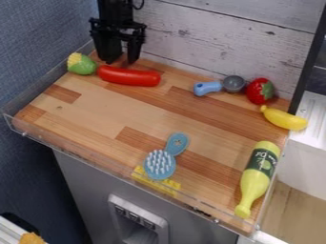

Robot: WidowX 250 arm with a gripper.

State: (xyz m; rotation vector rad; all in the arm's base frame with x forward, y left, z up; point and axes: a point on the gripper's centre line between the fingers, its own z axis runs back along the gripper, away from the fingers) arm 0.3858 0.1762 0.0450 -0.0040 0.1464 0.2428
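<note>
The black gripper (122, 58) hangs at the back left of the wooden counter, its two fingers apart with a gap between them. Right by its fingertips, just in front, lies a red sausage (129, 76). Left of the sausage is a green and yellow corn toy (81, 64). A blue-handled grey scoop (233, 84) lies at the back, beside a red strawberry (259, 91) and a yellow banana (284, 118). A blue brush (159, 164) rests bristles up near the front edge, over a yellow piece (170, 187). A yellow-green bottle (256, 179) lies at the right.
A low clear rim (105, 167) runs along the counter's front and left sides. Behind stands a whitish plank wall (216, 35). A dark post rises at the back right, with a white unit (305, 157) beyond the right edge.
</note>
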